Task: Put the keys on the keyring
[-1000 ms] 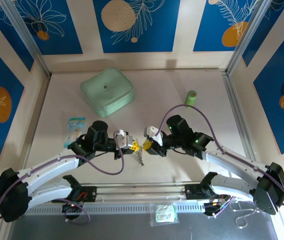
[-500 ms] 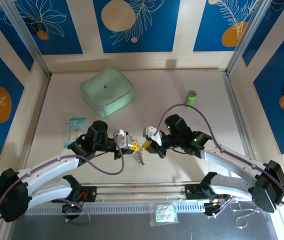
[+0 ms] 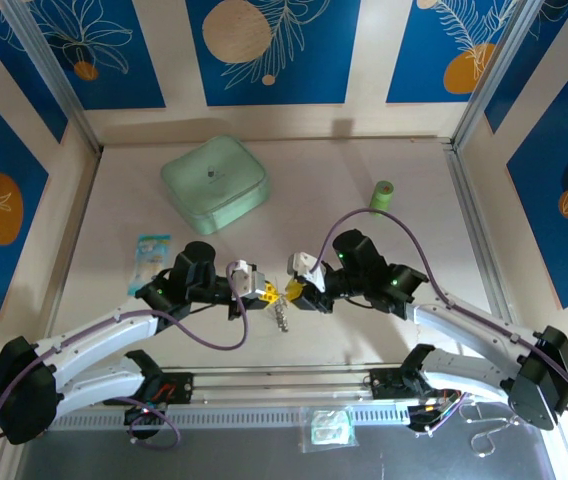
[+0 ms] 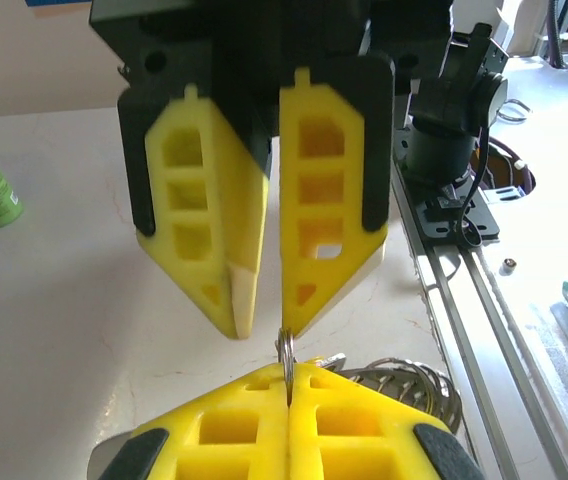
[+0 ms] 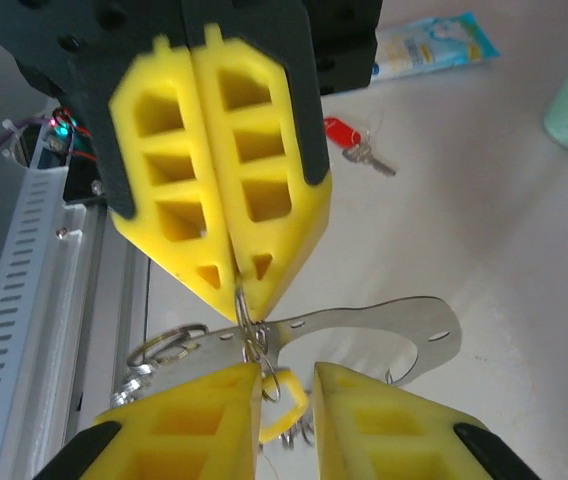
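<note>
Mid-table, left gripper [image 5: 239, 292] pinched keyring [image 5: 374, 318]; right gripper [image 5: 286, 368] stood parted around yellow key [image 5: 286, 397], grip unclear; red key [image 5: 342, 131] lay apart.

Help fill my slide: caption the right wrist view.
Left gripper, jaws shut on the keyring, faces the right gripper with the yellow key between its jaws; red key lies on the table.

Keys: 2, i.e. red-head key [image 5: 344, 130] x1, yellow-head key [image 5: 294, 385] x1. Keyring [image 3: 281, 318] x1. Grippers: 2, i.e. left gripper [image 3: 267, 292], right gripper [image 3: 291, 290]. Mint case [image 3: 214, 184] x1. Green roll [image 3: 383, 196] x1. Blue-white pkt [image 3: 149, 256] x1. Clear bag [image 3: 329, 428] x1.
</note>
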Available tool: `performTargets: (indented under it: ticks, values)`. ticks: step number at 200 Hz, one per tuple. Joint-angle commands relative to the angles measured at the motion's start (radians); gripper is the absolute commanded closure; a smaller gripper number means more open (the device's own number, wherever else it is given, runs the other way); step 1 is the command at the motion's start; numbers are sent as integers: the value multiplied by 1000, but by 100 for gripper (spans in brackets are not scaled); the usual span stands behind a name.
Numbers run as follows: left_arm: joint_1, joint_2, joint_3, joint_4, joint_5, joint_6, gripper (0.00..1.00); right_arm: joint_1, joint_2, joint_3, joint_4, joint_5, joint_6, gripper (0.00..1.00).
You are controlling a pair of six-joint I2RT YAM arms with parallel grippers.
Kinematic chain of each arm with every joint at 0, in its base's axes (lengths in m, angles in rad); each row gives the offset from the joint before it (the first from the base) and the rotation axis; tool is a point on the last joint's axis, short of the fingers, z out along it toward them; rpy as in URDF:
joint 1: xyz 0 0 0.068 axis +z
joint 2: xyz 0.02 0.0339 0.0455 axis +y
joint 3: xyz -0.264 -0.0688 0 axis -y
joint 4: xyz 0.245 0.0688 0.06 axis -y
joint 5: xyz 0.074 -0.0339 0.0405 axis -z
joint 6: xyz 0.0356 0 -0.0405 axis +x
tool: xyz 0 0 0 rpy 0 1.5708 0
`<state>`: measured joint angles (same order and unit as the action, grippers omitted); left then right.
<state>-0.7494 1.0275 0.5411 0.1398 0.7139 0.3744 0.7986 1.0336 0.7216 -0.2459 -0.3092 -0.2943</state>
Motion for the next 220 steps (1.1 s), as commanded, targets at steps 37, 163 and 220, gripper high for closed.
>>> performTargets:
  ticks: [37,163,220]
  values:
    - [-8,-15,-2,46,45,1,100,-1,11,-19,83,-66,27,79]
    - [-8,-12,-9,52,45,3,100,-28,-44,-99,163,-96,63,72]
    - [-8,-10,-12,61,51,-4,100,-24,-15,-119,224,-101,96,74]
